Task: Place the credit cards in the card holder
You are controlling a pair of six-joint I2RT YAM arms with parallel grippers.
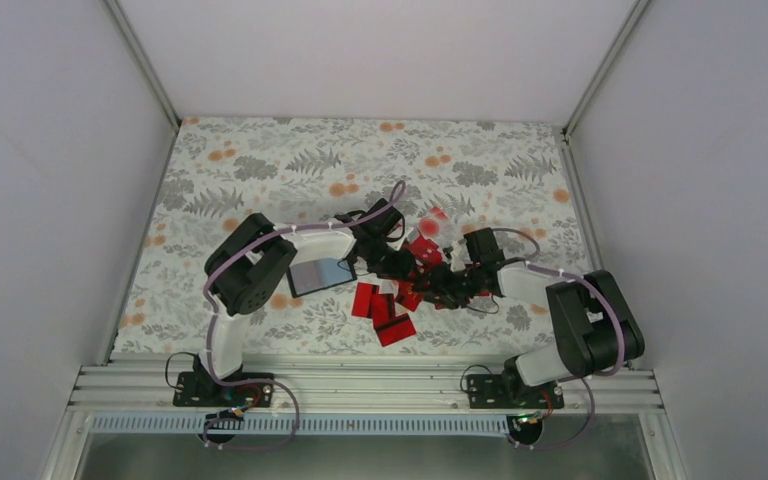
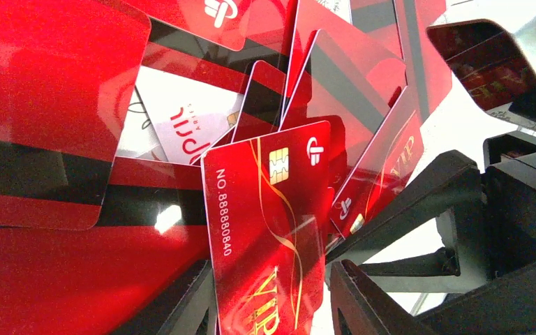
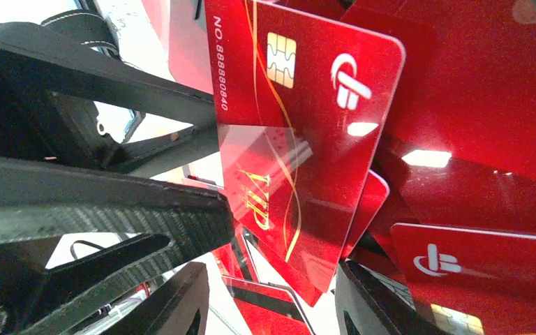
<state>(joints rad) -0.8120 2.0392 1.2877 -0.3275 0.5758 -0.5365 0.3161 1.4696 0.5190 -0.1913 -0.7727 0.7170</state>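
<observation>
Several red credit cards [image 1: 385, 312] lie in a loose pile at mid-table, where both grippers meet. The card holder [image 1: 320, 273] lies open just left of the pile, its grey-blue inside facing up. One red VIP card [image 2: 269, 223] stands tilted between the fingers of my left gripper [image 2: 272, 269] [image 1: 407, 268], which grip it by its long edges. The same VIP card [image 3: 300, 118] hangs with its lower corner inside my right gripper [image 3: 272, 269] [image 1: 438, 287]. That gripper is open, and the card is between its fingers.
More red cards [image 2: 49, 118], some with black stripes, and a white printed card [image 2: 188, 125] lie under the grippers. A clear plastic piece with red marks [image 1: 438, 226] sits behind the pile. Grey walls close in the floral table [image 1: 260, 160] at the sides and back.
</observation>
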